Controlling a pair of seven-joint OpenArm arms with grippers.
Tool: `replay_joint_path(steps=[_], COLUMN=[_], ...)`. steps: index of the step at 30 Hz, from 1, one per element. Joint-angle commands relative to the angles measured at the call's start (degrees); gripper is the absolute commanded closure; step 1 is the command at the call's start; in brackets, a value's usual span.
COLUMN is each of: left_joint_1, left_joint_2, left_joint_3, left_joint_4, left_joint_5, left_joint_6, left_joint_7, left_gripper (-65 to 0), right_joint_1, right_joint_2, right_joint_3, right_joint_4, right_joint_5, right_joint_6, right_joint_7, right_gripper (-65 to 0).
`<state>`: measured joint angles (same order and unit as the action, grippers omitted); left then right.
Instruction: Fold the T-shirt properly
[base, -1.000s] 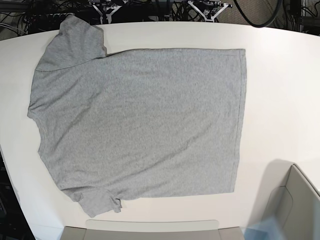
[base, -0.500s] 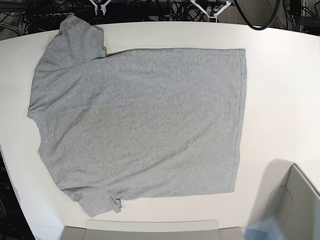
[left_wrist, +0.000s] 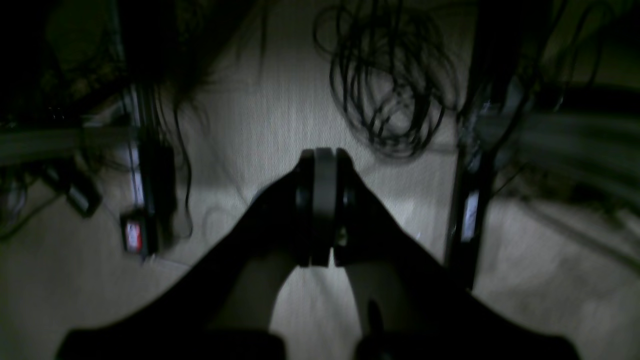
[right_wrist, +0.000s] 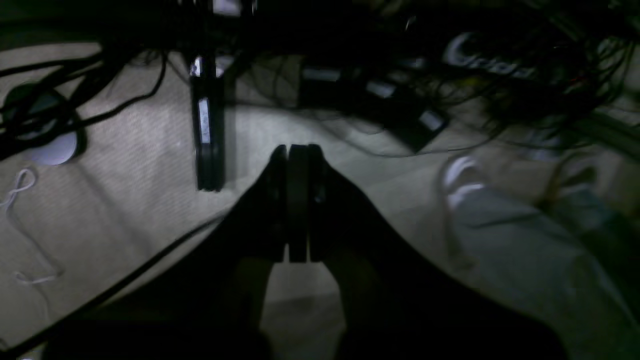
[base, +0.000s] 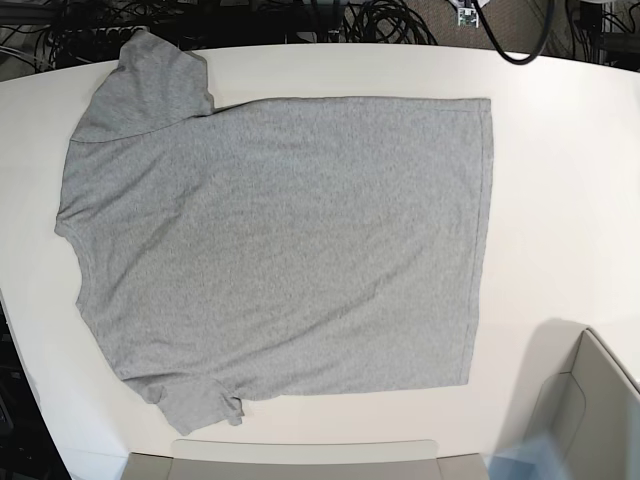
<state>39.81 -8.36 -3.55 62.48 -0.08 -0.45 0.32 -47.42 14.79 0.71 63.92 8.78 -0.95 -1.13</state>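
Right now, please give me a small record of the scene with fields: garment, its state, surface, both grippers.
garment: T-shirt, grey, plain side up
state: spread flat, not yet folded
surface: white table
left gripper: shut, empty, off the table above the floor
right gripper: shut, empty, also above the floor
contact with garment: none

A white table (base: 560, 180) carries the grey T-shirt (base: 280, 240), spread flat, plain side up.

T-shirt (base: 280, 240) flat, open above; bare table (base: 560, 200) right; box (base: 585, 415) blocks near-right corner.
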Motion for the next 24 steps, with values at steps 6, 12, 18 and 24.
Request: replay_joint_path(steps=[6,12,18,24], left_joint_1=[8.1,11.9,11.9,11.4], left_joint_2=[-0.3,-0.3,-0.2,-0.3], left_joint_3=[-6.3,-10.8,-13.7,-13.7], left_joint_4=[15.0,28.5,37.4,45.7], left_joint_5=[0.0,0.0,0.0,0.0], left_joint_6=[0.6,0.6,0.6,0.5], left_joint_7=[1.4,4.9,6.1,6.3], left_gripper=[-0.1,-0.1,-0.1,-0.1], right_joint_1=[-10.6,-17.3,-21.5,-19.9], right_joint_2=[0.4,0.3,0.4,-0.1], right_joint_3=[3.3,14.5,24.6,30.5], right_joint_4=[13.0,27.5,40.5,54.4], right_joint_5=[0.1,0.4,6.8,7.3], right_joint_6=[0.5,0.5,0.5,0.5], right_joint_7=[0.7,0.6,0.6,-7.2], right_gripper=[-0.1,-0.1,-0.1,-0.1])
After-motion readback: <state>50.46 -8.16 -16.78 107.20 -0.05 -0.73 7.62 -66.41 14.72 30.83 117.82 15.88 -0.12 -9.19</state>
